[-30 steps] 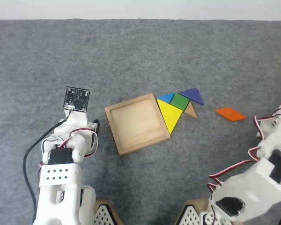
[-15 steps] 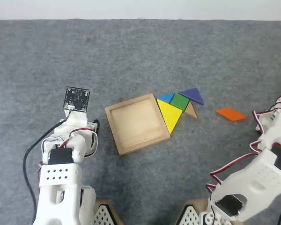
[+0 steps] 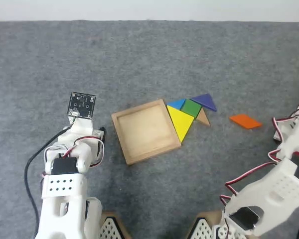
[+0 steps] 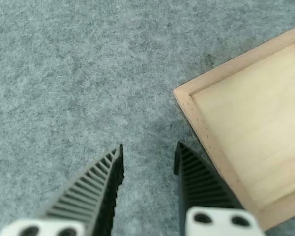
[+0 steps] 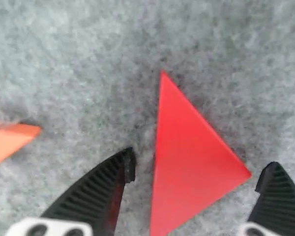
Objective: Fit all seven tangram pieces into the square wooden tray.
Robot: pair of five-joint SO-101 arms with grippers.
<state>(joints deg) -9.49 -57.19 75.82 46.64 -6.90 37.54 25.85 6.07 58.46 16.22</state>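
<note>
The flat red triangular piece (image 5: 191, 162) lay on the grey felt bench (image 5: 64, 49), framed by the widely spread right hand (image 5: 200, 167). The square wooden tray (image 3: 120, 139) lay empty. For a sound grasp, the fingers would best be lowered astride two edges and closed gently, lest the thin piece be flicked away. The left hand (image 4: 150, 150) was held partly open beside the tray's corner.

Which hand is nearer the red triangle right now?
Right. The right hand is open with the red triangle lying between its fingers. The left hand hangs open over the grey mat, beside a corner of the wooden tray.
</note>
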